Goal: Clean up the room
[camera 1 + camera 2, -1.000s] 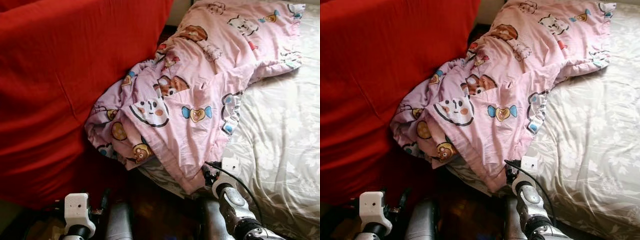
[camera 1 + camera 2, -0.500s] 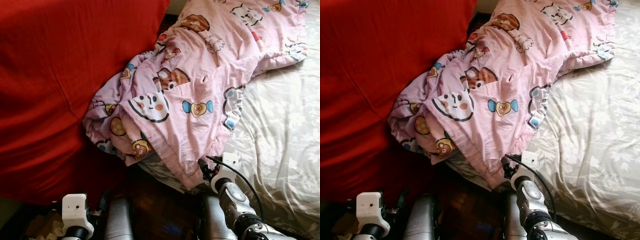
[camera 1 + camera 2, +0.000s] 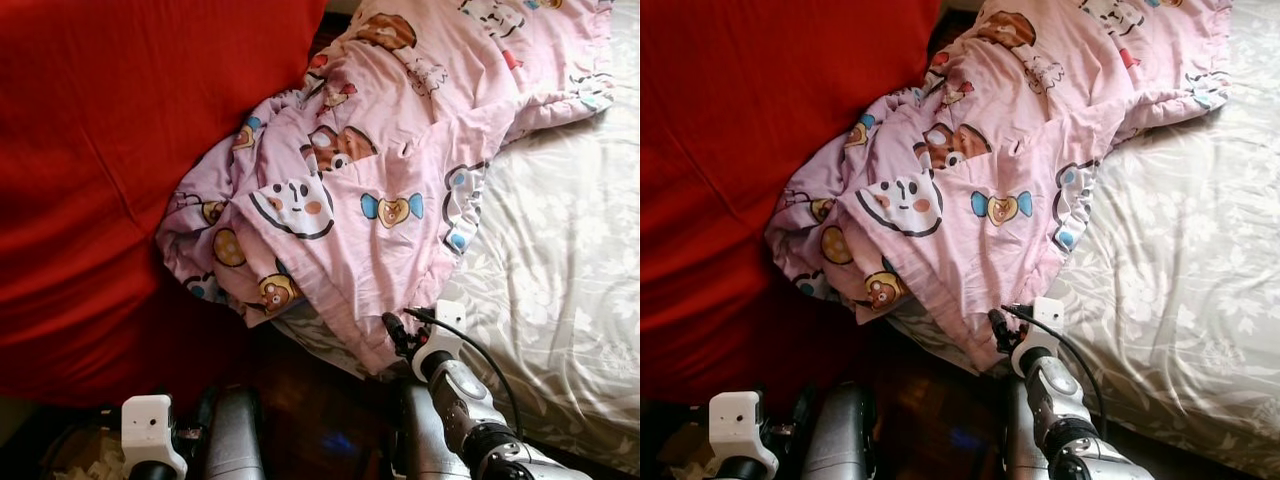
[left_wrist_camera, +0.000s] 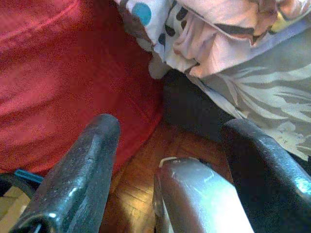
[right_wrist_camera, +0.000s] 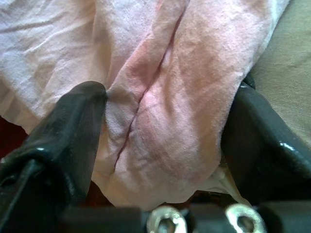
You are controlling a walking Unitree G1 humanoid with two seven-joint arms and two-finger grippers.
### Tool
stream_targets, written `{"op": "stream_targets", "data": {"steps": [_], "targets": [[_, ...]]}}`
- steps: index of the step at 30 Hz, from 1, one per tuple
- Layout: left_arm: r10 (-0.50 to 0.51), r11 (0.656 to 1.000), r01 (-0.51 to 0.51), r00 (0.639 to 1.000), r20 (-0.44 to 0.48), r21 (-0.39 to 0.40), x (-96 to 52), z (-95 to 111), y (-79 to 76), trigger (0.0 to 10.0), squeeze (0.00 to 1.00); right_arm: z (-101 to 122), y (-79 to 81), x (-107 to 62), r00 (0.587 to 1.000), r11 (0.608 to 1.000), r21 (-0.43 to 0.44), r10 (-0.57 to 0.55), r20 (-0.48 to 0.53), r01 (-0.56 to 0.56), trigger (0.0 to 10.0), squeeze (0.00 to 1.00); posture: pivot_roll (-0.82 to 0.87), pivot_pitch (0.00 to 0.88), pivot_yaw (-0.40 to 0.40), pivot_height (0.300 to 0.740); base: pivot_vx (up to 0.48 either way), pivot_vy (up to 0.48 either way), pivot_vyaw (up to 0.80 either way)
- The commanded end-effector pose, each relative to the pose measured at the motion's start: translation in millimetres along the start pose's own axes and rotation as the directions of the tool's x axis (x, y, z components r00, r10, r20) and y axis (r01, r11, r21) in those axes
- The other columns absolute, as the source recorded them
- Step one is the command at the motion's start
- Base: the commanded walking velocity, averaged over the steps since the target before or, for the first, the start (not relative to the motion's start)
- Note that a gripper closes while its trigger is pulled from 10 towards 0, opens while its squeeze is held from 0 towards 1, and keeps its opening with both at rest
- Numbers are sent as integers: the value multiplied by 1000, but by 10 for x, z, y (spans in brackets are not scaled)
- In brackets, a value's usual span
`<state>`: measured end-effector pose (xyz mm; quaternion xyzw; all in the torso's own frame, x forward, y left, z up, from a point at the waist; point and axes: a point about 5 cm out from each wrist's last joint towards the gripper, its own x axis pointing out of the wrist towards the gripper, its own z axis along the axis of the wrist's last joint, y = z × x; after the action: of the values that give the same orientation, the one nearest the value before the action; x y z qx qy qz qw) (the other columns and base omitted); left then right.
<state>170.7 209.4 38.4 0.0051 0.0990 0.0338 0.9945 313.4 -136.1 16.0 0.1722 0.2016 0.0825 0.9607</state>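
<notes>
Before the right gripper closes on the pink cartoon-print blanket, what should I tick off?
1. Right gripper open: ok, fingers spread.
2. Pink cartoon-print blanket between those fingers: ok, a fold of its hanging corner lies there.
3. Grey floral bedsheet outside the grip: cannot tell, it lies right beside one finger.
4. Left gripper out of the way: ok, open, low over the wooden floor by the red fabric.
5. Blanket free to lift: cannot tell, it is bunched against the red fabric.
</notes>
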Motion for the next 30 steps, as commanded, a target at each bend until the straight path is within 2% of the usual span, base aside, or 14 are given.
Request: {"op": "stream_targets", "data": {"steps": [1, 2, 3, 30], "targets": [[18, 1000, -18, 999, -45, 4, -66, -79, 25, 10000, 0, -166, 116, -10, 997, 999, 20, 47, -65, -46, 4431, 0, 169, 337, 29, 592, 0, 0, 0], [19, 1000, -19, 999, -45, 4, -68, -81, 24, 10000, 0, -168, 115, -11, 997, 999, 19, 47, -65, -46, 1529, 0, 170, 336, 28, 592, 0, 0, 0], [20, 1000, -19, 999, -46, 3, -69, -83, 22, 10000, 0, -170, 114, -12, 997, 999, 19, 47, -66, -46, 0, 0, 171, 336, 28, 592, 0, 0, 0], [48, 999, -48, 998, -50, -2, 50, -157, 37, 10000, 0, -225, -130, -108, 994, 995, 14, -95, -59, 96, 0, 0, 152, 279, 7, 592, 0, 0, 0]]}}
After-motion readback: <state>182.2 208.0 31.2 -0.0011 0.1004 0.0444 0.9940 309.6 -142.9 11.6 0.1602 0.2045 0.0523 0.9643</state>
